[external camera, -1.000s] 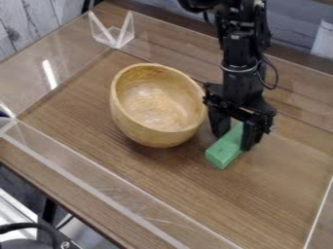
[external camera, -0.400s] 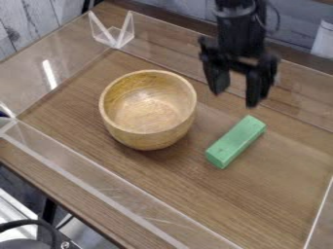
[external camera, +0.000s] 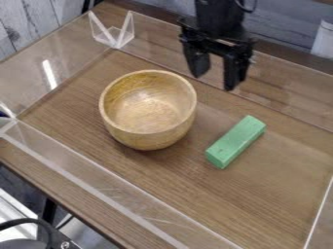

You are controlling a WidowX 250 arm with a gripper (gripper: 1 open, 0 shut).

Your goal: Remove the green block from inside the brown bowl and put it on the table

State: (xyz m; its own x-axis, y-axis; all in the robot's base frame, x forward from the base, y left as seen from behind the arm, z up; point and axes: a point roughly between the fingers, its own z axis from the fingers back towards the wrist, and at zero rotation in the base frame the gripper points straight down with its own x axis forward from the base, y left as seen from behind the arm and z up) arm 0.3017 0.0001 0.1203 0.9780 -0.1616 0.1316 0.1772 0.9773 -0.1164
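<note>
With its jaws spread wide and holding nothing, the end effector hangs above the counter behind the bowl, pointing straight down. The block lies flat on the counter to the bowl's right, near it but apart, and clear of the end effector. The bowl shows only bare wood inside. By that layout the task looks essentially done, with little left beyond the arm pulling away. The block's long axis runs diagonally, its far end angled up and right, its near end toward the front wall.
</note>
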